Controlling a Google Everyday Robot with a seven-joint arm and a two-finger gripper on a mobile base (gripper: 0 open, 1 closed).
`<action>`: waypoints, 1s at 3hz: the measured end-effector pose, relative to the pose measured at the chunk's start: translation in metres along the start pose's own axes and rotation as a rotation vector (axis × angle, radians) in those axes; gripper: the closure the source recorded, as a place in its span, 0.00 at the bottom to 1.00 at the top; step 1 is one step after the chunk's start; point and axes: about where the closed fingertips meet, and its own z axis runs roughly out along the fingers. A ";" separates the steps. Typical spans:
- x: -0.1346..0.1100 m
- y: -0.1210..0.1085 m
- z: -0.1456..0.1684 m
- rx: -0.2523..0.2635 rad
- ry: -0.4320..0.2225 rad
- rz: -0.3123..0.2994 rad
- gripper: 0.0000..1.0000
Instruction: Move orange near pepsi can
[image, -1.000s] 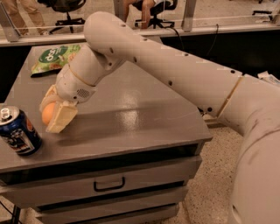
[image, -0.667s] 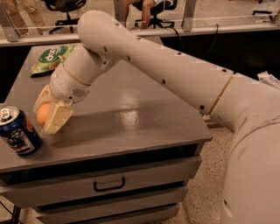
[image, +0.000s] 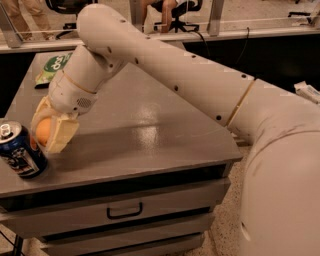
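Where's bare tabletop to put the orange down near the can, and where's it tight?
Tight at the front-left corner: the gripper, opening around the orange, sits beside the pepsi can. Bare tabletop runs from the gripper rightward to the right edge, in front of the arm. A bare strip separates the gripper from the green bag at back-left.

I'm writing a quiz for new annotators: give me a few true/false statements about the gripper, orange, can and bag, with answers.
1. The gripper is shut on the orange. False: it is opening.
2. The can lies on its side. False: it stands on its base, top up.
3. The orange is close beside the can. True.
4. The bag sits between orange and can. False: it lies at the far edge of the table, behind the arm.
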 end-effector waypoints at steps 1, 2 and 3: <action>-0.001 0.000 0.002 -0.003 -0.001 -0.002 0.12; -0.002 0.001 0.004 -0.007 -0.001 -0.003 0.00; -0.002 0.001 0.004 -0.007 -0.001 -0.003 0.00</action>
